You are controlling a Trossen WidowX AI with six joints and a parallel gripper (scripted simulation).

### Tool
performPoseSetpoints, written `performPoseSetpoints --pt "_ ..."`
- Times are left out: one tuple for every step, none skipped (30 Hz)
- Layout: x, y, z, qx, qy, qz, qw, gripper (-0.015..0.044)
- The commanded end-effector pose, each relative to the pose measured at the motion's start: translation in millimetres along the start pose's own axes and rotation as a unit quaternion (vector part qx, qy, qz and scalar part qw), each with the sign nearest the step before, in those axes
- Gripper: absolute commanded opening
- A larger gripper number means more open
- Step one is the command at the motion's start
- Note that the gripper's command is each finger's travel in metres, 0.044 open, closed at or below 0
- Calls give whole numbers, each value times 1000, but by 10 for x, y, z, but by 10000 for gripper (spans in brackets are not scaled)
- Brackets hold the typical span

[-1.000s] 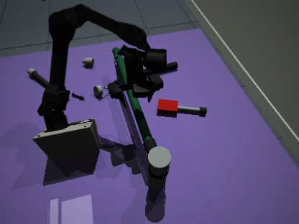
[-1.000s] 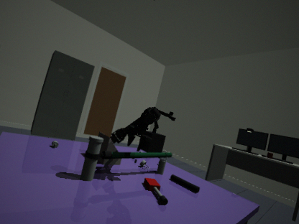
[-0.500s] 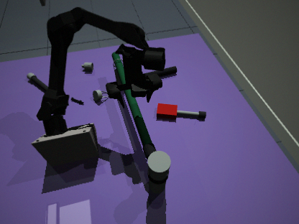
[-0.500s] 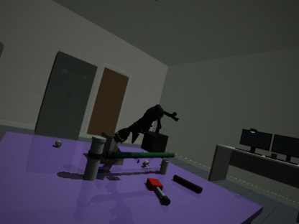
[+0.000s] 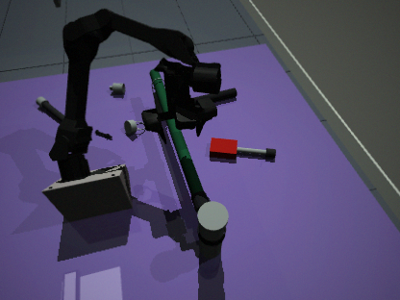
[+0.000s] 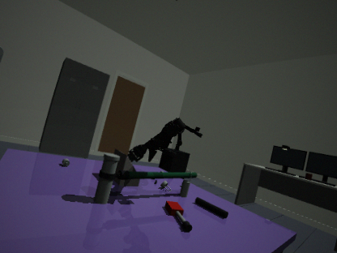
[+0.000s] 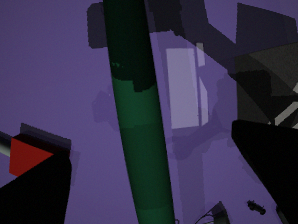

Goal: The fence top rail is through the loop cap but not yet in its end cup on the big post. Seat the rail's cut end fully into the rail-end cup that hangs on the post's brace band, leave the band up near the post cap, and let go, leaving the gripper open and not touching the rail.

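Note:
The green top rail (image 5: 179,141) (image 6: 158,175) (image 7: 142,145) runs nearly level from the loop cap (image 6: 190,175) on the small post (image 6: 185,189) to the big post (image 6: 104,190). Its cut end meets the black rail-end cup (image 5: 201,199) (image 6: 125,174); no gap shows, but the depth inside is hidden. The dark brace band (image 6: 107,175) (image 5: 212,238) sits on the upper part of the post, a little below the pale post cap (image 5: 212,215) (image 6: 111,157). My gripper (image 5: 180,132) (image 7: 153,145) is open wide above the rail, one finger to each side, with clear space between fingers and rail.
A red-headed hammer (image 5: 223,146) (image 6: 174,207) lies right of the rail. A black bar (image 5: 226,95) (image 6: 211,207) lies farther back. A white cup with wire loops (image 5: 131,127), a small white fitting (image 5: 117,88) and a dark rod with a pale end (image 5: 50,110) lie left of the rail.

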State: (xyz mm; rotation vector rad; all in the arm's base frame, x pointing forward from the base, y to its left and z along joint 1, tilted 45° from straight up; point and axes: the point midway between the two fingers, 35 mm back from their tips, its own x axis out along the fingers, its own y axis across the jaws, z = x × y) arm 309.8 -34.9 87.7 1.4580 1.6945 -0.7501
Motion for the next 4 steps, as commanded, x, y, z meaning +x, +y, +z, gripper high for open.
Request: performPoseSetpoints --pt "-4 -5 2 -2 -1 -1 1000 440" --pt "-4 -5 2 -2 -1 -1 1000 440" --pt "-4 -5 2 -2 -1 -1 1000 440" --pt "-4 -5 2 -2 -1 -1 1000 440"
